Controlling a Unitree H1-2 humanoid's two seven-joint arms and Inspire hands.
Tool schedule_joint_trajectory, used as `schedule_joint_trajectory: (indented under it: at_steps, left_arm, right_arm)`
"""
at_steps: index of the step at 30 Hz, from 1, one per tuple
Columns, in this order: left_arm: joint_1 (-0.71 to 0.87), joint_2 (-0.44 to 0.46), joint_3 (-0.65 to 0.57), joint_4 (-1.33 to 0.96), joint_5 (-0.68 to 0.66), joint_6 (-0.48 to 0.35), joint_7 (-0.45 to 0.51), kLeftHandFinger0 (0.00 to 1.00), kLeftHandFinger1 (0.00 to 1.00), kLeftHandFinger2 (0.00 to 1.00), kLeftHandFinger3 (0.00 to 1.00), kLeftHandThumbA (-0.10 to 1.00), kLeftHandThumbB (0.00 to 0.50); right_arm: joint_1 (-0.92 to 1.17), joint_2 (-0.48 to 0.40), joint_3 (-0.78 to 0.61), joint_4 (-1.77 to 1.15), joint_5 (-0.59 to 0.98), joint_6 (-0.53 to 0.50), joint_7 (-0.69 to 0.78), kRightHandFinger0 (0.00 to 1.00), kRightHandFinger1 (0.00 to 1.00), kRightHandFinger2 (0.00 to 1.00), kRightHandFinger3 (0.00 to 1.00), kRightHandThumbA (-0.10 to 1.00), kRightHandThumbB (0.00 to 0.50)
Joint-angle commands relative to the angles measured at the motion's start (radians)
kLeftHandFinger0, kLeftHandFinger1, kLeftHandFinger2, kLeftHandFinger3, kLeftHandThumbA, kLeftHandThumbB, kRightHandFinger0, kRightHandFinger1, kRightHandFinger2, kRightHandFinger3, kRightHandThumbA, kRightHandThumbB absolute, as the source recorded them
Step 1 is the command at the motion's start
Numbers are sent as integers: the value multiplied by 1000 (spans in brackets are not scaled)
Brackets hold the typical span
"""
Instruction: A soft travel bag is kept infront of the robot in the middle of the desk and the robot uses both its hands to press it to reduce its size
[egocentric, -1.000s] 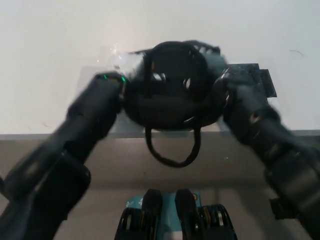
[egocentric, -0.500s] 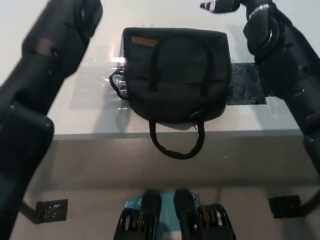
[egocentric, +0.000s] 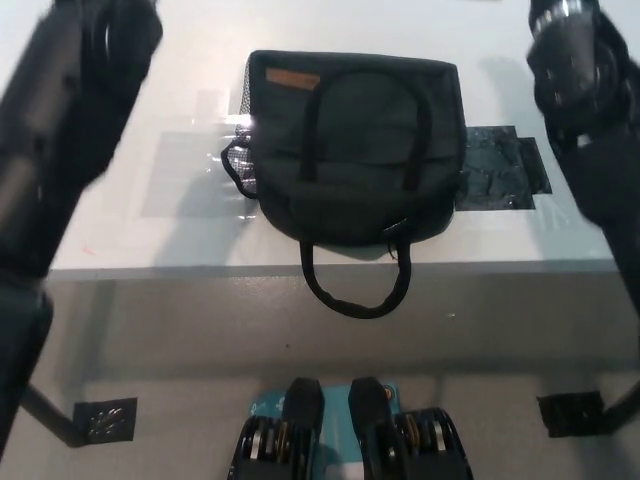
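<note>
The soft dark travel bag (egocentric: 350, 150) lies flat in the middle of the white desk (egocentric: 150, 230), near its front edge. It has a brown label (egocentric: 291, 79), a mesh pocket on its left side, and one carry handle (egocentric: 355, 298) hanging over the desk's edge. My left arm (egocentric: 60, 120) rises along the picture's left and my right arm (egocentric: 585, 100) along the right, both apart from the bag. Both hands are past the top of the picture, so neither shows.
A black patch (egocentric: 500, 168) lies on the desk just right of the bag. A clear film sheet (egocentric: 190, 175) lies under and left of the bag. Below the desk's front edge, black floor brackets (egocentric: 105, 420) show at both lower corners.
Both arms, which pressed the bag from its two sides a second ago, have lifted off and spread outward and up. The bag has gone from a squeezed round shape back to a flat rectangle.
</note>
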Motion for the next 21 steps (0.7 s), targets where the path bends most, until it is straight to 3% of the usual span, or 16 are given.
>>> schedule_joint_trajectory:
  at_steps: [1,2,3,4,5,9,10,12,13,15,16,17,18,20,21]
  left_arm:
    - [315,99,253,-1009,-281,168,-142,1000,1000,1000,1000,1000,184]
    - [348,100,267,-1067,-311,159,-140,1000,1000,1000,1000,1000,186]
    - [422,99,289,-1195,-357,178,-138,1000,1000,1000,1000,1000,231]
    - [455,100,299,-1248,-379,182,-136,1000,1000,1000,1000,1000,257]
    - [515,103,306,-1332,-419,158,-109,1000,1000,1000,1000,1000,214]
    - [725,48,274,-1590,-476,68,32,1000,1000,1000,1000,1000,227]
    - [787,49,258,-1605,-487,4,62,1000,1000,1000,1000,1000,240]
    - [852,55,258,-1606,-481,-63,83,1000,1000,1000,1000,1000,250]
    - [896,71,271,-1606,-458,-93,85,1000,1000,1000,1000,1000,267]
    - [987,108,297,-1606,-448,-146,100,1000,1000,1000,1000,1000,260]
    - [1053,123,304,-1606,-480,-189,114,1000,1000,1000,1000,1000,232]
    - [1100,133,313,-1606,-493,-217,122,1000,1000,1000,1000,1000,229]
    - [1145,137,326,-1606,-495,-242,131,1000,1000,1000,1000,1000,194]
    - [1214,158,350,-1606,-503,-285,136,1000,1000,1000,1000,1000,171]
    - [1261,158,363,-1606,-495,-309,144,1000,1000,1000,1000,1000,168]
  right_arm:
    - [244,-104,-192,-914,275,50,107,1000,1000,1000,1000,1000,272]
    - [273,-105,-202,-972,313,34,102,1000,1000,1000,1000,1000,265]
    - [325,-113,-209,-1084,390,10,92,1000,1000,1000,1000,1000,242]
    - [351,-116,-208,-1132,396,0,86,1000,1000,1000,1000,1000,268]
    - [399,-119,-202,-1214,399,-12,69,1000,1000,1000,1000,1000,244]
    - [582,-110,-171,-1469,388,-22,15,1000,1000,1000,1000,1000,279]
    - [644,-112,-164,-1488,382,-69,2,1000,1000,1000,1000,1000,232]
    - [740,-98,-163,-1489,358,-135,-18,1000,1000,1000,1000,1000,233]
    - [793,-84,-169,-1489,306,-175,-31,1000,1000,1000,1000,1000,197]
    - [867,-59,-172,-1489,220,-223,-48,1000,1000,1000,1000,1000,219]
    - [919,-53,-158,-1489,236,-261,-58,1000,1000,1000,1000,1000,257]
    - [956,-46,-148,-1489,245,-284,-64,1000,1000,1000,1000,1000,261]
    - [991,-53,-148,-1489,251,-314,-67,1000,1000,1000,1000,1000,245]
    - [1060,-51,-145,-1489,282,-355,-68,1000,1000,1000,1000,1000,285]
    - [1110,-49,-139,-1489,282,-394,-72,1000,1000,1000,1000,1000,276]
